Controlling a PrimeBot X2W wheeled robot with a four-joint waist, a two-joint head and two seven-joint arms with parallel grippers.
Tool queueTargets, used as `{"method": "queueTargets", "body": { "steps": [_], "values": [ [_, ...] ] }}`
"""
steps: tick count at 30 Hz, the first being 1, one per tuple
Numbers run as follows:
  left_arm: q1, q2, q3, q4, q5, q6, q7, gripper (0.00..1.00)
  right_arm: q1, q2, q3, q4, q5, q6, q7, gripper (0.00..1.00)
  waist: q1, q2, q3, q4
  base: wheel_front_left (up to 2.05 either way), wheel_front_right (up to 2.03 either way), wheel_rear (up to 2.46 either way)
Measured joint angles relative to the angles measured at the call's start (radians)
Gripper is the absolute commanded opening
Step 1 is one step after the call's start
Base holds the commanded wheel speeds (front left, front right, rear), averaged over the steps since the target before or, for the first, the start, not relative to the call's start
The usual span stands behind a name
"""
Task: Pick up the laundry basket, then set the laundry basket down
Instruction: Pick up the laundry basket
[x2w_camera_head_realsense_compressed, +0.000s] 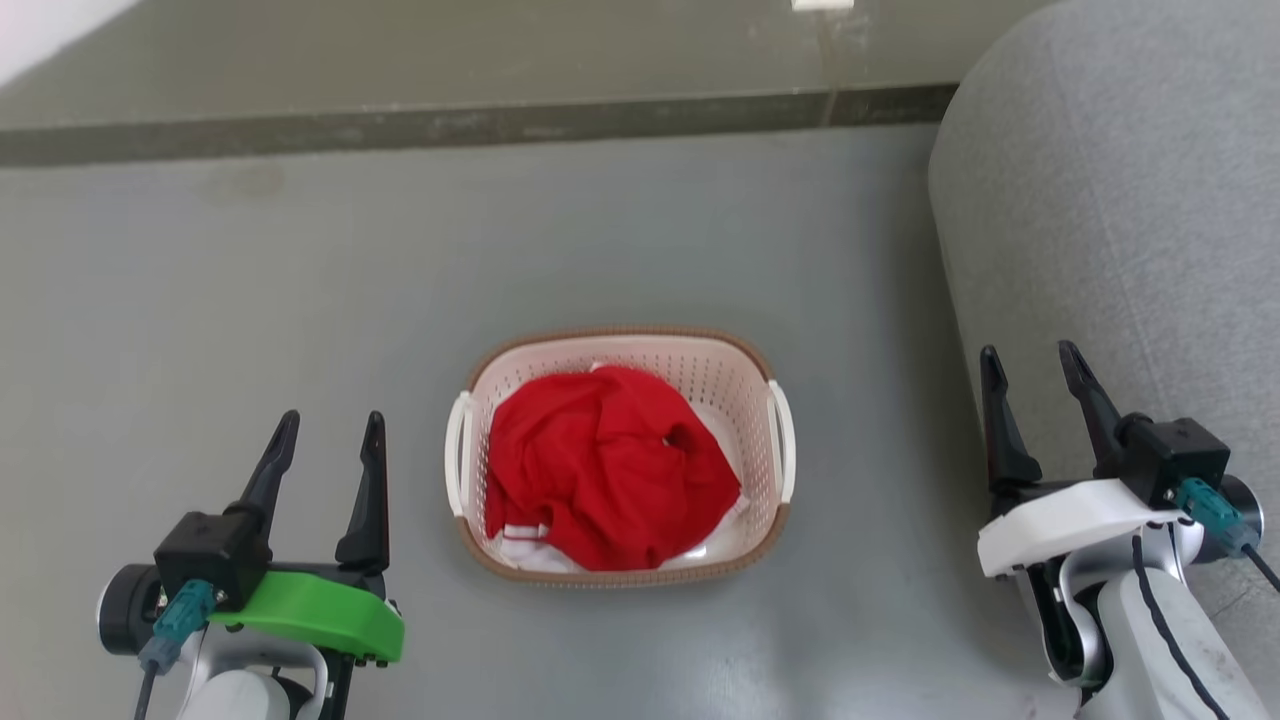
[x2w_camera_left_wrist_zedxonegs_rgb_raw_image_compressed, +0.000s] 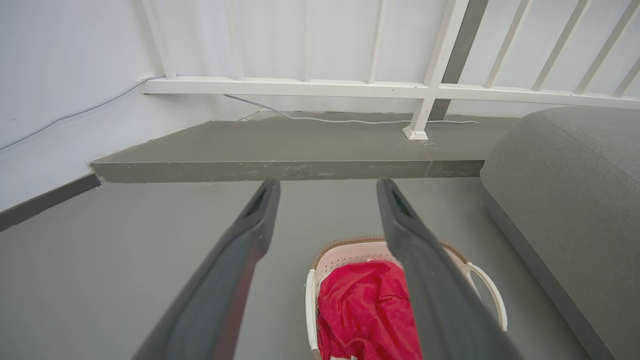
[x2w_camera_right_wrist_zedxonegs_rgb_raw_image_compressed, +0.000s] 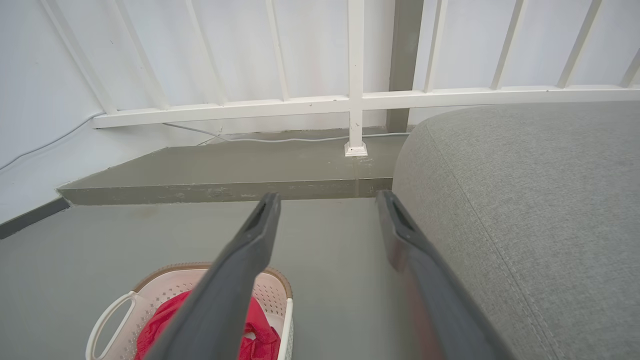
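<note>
The left gripper (x2w_camera_head_realsense_compressed: 332, 418) is spread wide and holds nothing. The right gripper (x2w_camera_head_realsense_compressed: 1029, 350) is spread about as wide and is also empty. The basket (x2w_camera_head_realsense_compressed: 715, 375) sits on the floor (x2w_camera_head_realsense_compressed: 300, 300) between them, to the right of the left gripper and to the left of the right one. A red cloth (x2w_camera_head_realsense_compressed: 610, 470) is heaped inside it.

The basket's left handle (x2w_camera_head_realsense_compressed: 458, 450) is near the left gripper's inner finger, with a narrow strip of bare floor between them. The right handle (x2w_camera_head_realsense_compressed: 783, 440) is well apart from the right gripper, with a broader strip of floor between.

Left of the left gripper the floor is open. On the outer side of the right gripper, the sofa (x2w_camera_head_realsense_compressed: 1130, 200) curves in close. In the right wrist view that gripper's outer finger lies along the sofa's edge, and whether the two touch cannot be told.

Ahead of both sets of fingertips, past the basket's brown rim, the floor runs to a raised step (x2w_camera_head_realsense_compressed: 450, 125) with a dark front edge. A white railing (x2w_camera_left_wrist_zedxonegs_rgb_raw_image_compressed: 300, 87) stands on the step, and a thin cable trails along its base.
</note>
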Motion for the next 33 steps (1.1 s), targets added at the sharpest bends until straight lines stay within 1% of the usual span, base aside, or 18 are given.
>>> {"method": "queueTargets", "body": {
  "steps": [6,8,10,17,20,26,33],
  "values": [
    [-0.012,0.003,0.002,-0.014,-0.011,0.0,0.023,1.0,-0.028,0.002,0.007,-0.004,0.01,0.002,0.021,1.0,0.0,0.0,0.065,-0.001,0.0,0.0,0.0],
    [-0.03,0.004,0.006,-0.014,-0.013,-0.002,0.028,1.0,-0.042,0.004,0.015,0.0,0.01,0.01,0.026,1.0,0.0,0.0,0.089,-0.002,0.0,0.0,0.0],
    [-0.049,0.009,0.007,-0.012,-0.017,-0.005,0.038,1.0,-0.056,0.006,0.024,0.006,0.01,0.01,0.035,1.0,0.0,0.0,0.115,-0.004,0.0,0.0,0.0],
    [-0.124,0.029,0.013,0.034,-0.031,-0.033,0.077,1.0,-0.12,0.011,0.039,0.04,0.011,0.01,0.053,1.0,0.0,0.0,0.209,-0.013,0.0,0.0,0.0],
    [-0.177,0.031,0.022,0.077,-0.067,-0.052,0.103,1.0,-0.159,0.015,0.046,0.069,0.021,0.012,0.061,1.0,0.0,0.0,0.265,-0.019,0.0,0.0,0.0],
    [-0.273,0.042,0.028,0.15,-0.082,-0.086,0.155,1.0,-0.242,0.019,0.08,0.128,0.031,0.03,0.077,1.0,0.0001,0.0,0.35,-0.033,0.0,0.0,0.0],
    [-0.402,0.058,0.006,0.232,-0.09,-0.14,0.214,1.0,-0.35,0.021,0.099,0.201,0.045,0.03,0.086,1.0,0.0001,0.0,0.449,-0.053,0.0,0.0,0.0]
  ]
}}
